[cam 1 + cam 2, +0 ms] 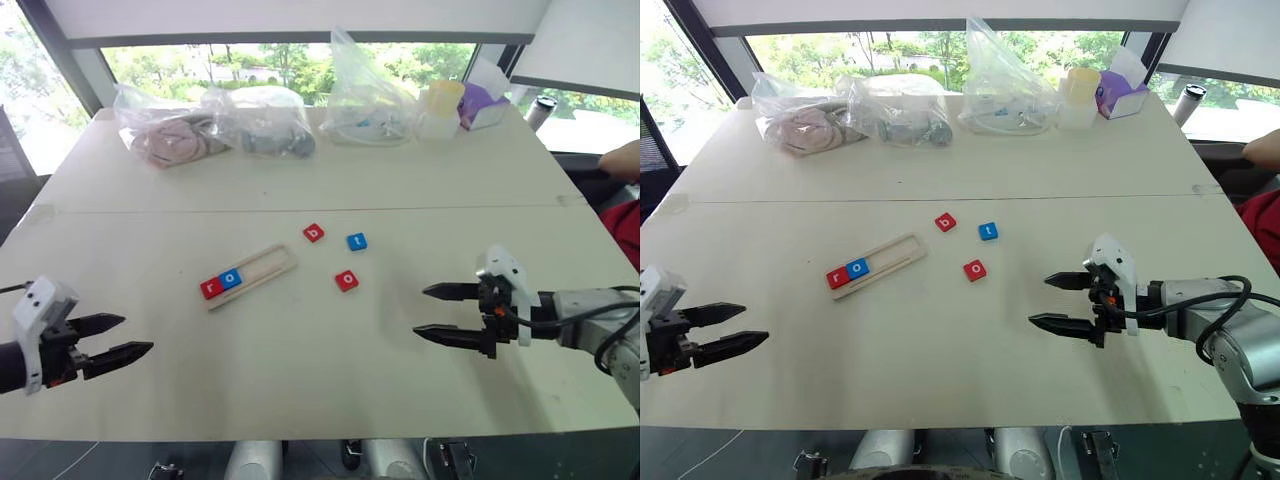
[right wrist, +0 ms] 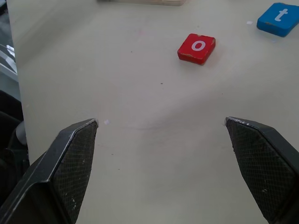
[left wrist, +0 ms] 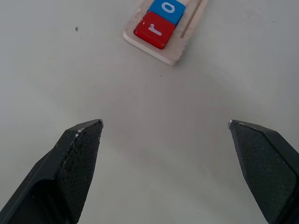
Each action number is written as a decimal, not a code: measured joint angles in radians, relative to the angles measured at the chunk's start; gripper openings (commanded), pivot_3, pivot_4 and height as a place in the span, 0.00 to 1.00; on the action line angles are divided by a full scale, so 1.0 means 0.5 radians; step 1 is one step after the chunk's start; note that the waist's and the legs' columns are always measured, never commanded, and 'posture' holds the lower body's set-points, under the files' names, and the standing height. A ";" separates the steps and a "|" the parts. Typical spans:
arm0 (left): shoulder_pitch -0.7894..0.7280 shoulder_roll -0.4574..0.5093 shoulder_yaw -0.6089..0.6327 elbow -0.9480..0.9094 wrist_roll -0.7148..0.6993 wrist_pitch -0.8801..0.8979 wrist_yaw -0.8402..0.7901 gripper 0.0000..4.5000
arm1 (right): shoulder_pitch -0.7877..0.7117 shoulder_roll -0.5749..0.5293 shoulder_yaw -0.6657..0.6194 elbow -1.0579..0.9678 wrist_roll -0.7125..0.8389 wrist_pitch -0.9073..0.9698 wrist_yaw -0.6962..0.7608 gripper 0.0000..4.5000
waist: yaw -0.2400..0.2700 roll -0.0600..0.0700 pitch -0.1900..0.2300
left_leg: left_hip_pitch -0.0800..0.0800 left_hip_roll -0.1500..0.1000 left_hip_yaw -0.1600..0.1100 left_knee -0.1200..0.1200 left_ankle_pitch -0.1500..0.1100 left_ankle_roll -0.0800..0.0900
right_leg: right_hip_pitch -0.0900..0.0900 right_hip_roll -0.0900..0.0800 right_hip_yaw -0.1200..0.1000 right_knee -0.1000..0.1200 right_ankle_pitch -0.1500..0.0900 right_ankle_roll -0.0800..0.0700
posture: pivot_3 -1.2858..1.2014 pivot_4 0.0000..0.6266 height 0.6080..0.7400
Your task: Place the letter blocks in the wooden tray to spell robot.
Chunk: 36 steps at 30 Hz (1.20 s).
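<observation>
Two letter blocks, r [image 1: 211, 289] and o [image 1: 230, 279], sit in the wooden tray [image 1: 272, 263]; b [image 1: 314, 233], o [image 1: 347, 281], t [image 1: 357, 242] remain loose; my left gripper [image 1: 128, 340] and right gripper [image 1: 427, 312] both gape empty.

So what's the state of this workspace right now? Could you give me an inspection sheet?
Surface: pale table, seam across the middle.
Job's things: wooden tray holds red r and blue o at its left end; red b, blue t and red o lie loose to its right.
Clutter: plastic bags, tissue box along the far edge.
Grippers: left gripper and right gripper open, empty, above the table.
Cables: black cable on right arm.
Surroundings: windows, greenery; a person's arm at right.
</observation>
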 measured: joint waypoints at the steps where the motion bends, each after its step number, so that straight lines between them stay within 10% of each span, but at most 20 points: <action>1: 0.000 -0.008 0.000 -0.013 -0.007 -0.001 0.015 1.00 | -0.005 0.000 0.007 0.006 -0.010 -0.003 0.004 0.99 | 0.000 0.000 0.000 | 0.000 0.000 0.000 0.000 0.000 0.000 | 0.000 0.000 0.000 0.000 0.000 0.000 | 0.52 0.24 1.00; 28: -0.140 0.085 -0.029 0.154 0.134 -0.254 0.103 1.00 | -0.217 0.057 0.083 0.026 -0.069 0.047 -0.104 0.99 | 0.000 0.000 0.000 | 0.000 -0.001 0.004 -0.002 0.000 0.000 | -0.001 0.002 0.001 0.001 0.001 0.000 | 0.52 0.24 1.00; 36: -0.464 0.139 -0.476 0.289 0.290 -0.525 0.014 1.00 | -0.380 0.166 0.180 -0.066 -0.026 0.126 -0.146 0.99 | 0.004 0.000 0.000 | 0.000 -0.001 0.004 -0.002 0.000 0.000 | -0.001 0.002 0.001 0.001 0.001 0.000 | 0.52 0.24 1.00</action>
